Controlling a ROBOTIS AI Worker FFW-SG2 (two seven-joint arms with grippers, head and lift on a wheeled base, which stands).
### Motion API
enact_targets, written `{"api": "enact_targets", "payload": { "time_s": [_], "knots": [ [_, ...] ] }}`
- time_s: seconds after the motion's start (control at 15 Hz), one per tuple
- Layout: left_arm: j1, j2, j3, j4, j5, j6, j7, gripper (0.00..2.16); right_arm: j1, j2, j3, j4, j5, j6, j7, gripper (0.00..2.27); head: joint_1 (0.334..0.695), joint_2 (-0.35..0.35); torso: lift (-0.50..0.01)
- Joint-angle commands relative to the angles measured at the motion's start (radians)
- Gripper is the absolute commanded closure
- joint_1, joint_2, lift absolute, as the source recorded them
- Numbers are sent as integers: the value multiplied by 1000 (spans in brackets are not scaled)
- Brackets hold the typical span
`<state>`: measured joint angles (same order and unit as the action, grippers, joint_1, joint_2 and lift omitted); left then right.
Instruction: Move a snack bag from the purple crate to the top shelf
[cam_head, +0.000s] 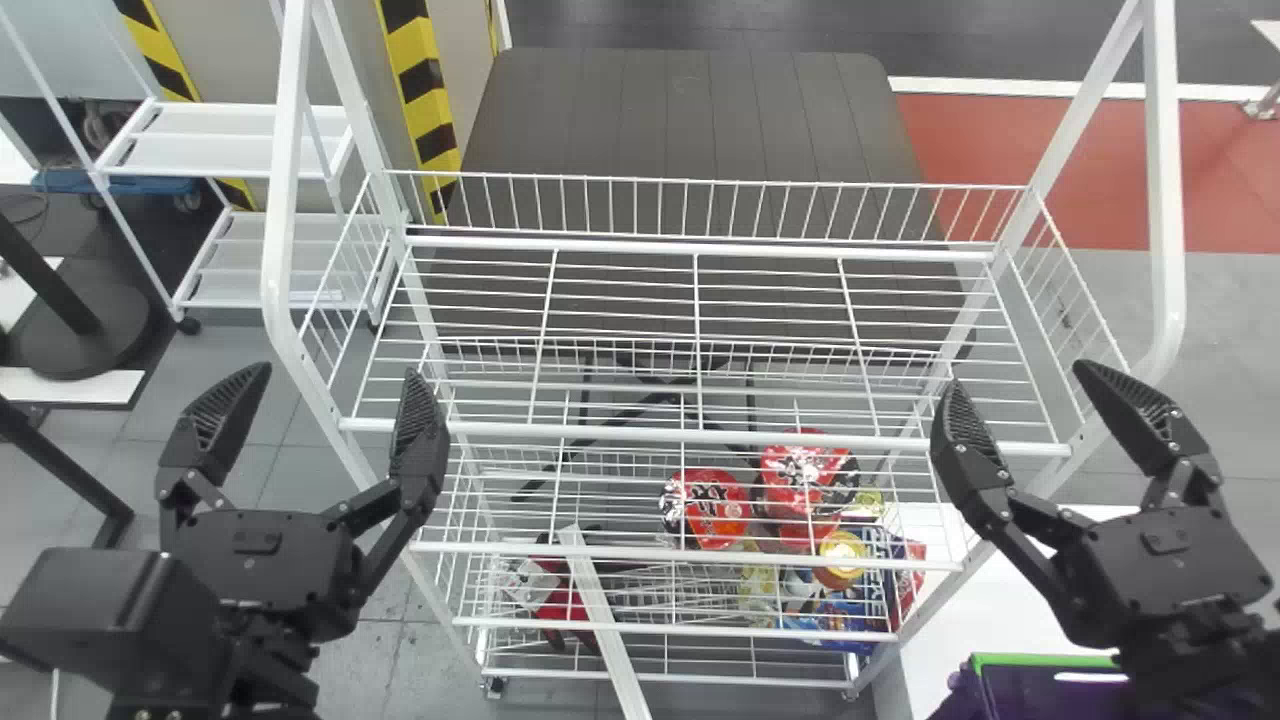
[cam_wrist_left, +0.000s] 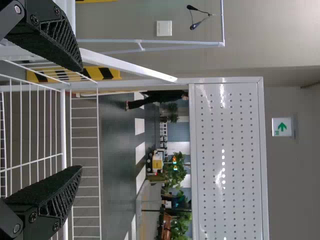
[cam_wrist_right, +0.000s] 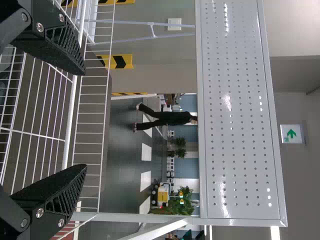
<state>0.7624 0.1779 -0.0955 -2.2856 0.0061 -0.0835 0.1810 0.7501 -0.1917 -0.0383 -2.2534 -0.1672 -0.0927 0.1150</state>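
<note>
Above grey floor (cam_head: 395, 675), with left gripper (cam_head: 337, 372) and right gripper (cam_head: 1020, 375) gaping and empty, could snag the latter on the top shelf (cam_head: 700, 436) by descending too close toward the snack bag, presumably in the purple crate below.

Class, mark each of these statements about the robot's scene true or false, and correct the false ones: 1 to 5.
1. The left gripper is closed around a snack bag. False: the left gripper is open, with nothing between its fingers.
2. The right gripper's fingers are spread apart. True.
3. Red snack bags lie below the upper wire basket of the white rack. True.
4. The hazard stripes are on the head view's right side. False: they are on its left side.
5. A dark slatted tabletop lies beyond the rack. True.
</note>
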Motion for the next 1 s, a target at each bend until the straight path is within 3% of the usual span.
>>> {"api": "enact_targets", "payload": {
  "time_s": [0.0, 0.93],
  "knots": [
    [0, 0, -1, 0, 0, 0, 0, 130, 0, 0, 0, 0, 0, 0, 0, 178, 695, -8, 0],
    [-6, -2, -1, 6, 6, 0, 0, 130, -5, 3, -14, -14, -12, 74, -6, 171, 695, -12, -11]
  ]
}}
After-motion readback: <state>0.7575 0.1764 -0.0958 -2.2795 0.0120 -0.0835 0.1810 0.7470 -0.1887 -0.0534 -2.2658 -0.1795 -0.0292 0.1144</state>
